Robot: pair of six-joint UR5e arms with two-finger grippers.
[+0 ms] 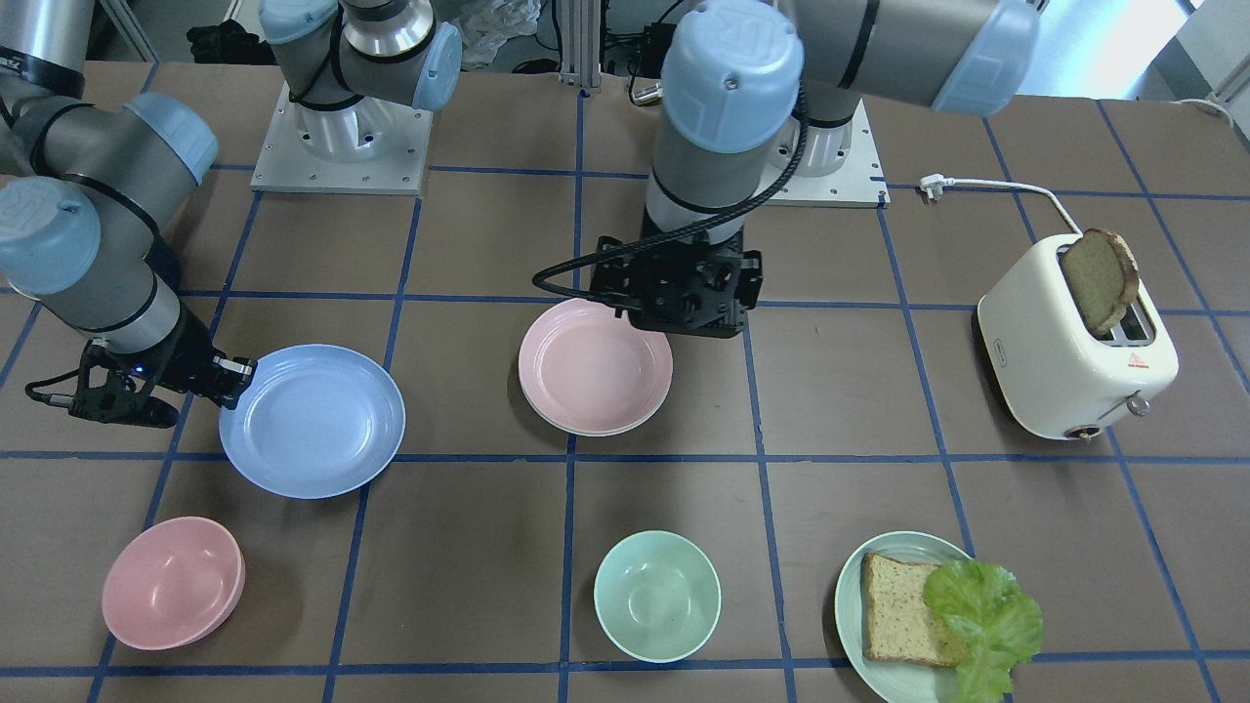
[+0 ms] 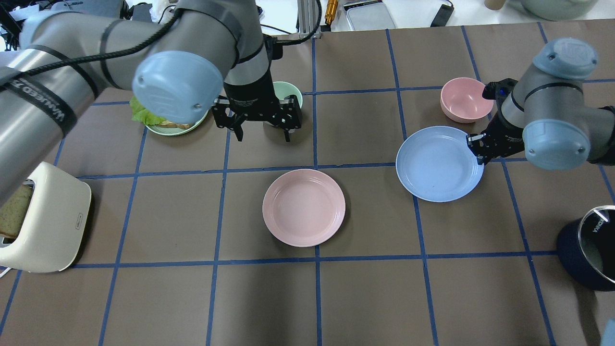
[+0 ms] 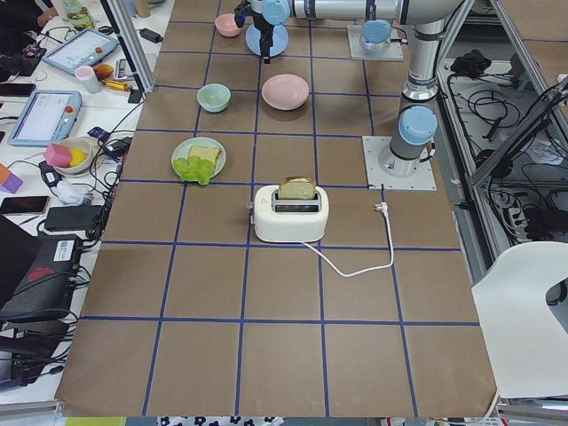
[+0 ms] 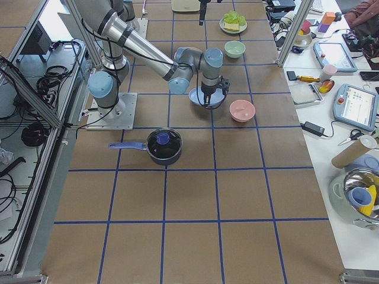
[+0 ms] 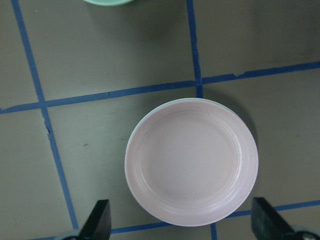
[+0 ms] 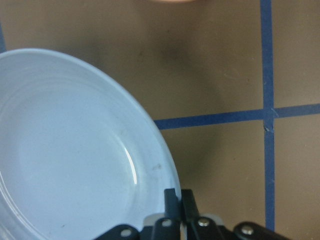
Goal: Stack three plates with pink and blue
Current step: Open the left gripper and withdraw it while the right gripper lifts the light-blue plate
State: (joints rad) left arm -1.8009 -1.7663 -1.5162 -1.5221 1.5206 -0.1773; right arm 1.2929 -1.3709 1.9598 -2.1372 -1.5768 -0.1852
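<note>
The pale pink plate (image 1: 596, 366) lies at the table's middle, also in the overhead view (image 2: 303, 207) and the left wrist view (image 5: 192, 160). A paler rim shows under its edge; the cream-white plate shows nowhere on its own. My left gripper (image 2: 263, 136) hangs open and empty above the pink plate's far side (image 5: 182, 222). The light blue plate (image 1: 312, 420) lies to the robot's right (image 2: 439, 163). My right gripper (image 2: 475, 144) is shut on the blue plate's rim (image 6: 65, 150), its fingers (image 6: 172, 200) pinching the edge low over the table.
A pink bowl (image 2: 463, 99) stands just beyond the right gripper. A mint bowl (image 1: 657, 596) and a green plate with bread and lettuce (image 1: 908, 615) are at the far side. A toaster (image 1: 1074, 342) stands at the robot's left and a dark pot (image 2: 591, 252) at its right.
</note>
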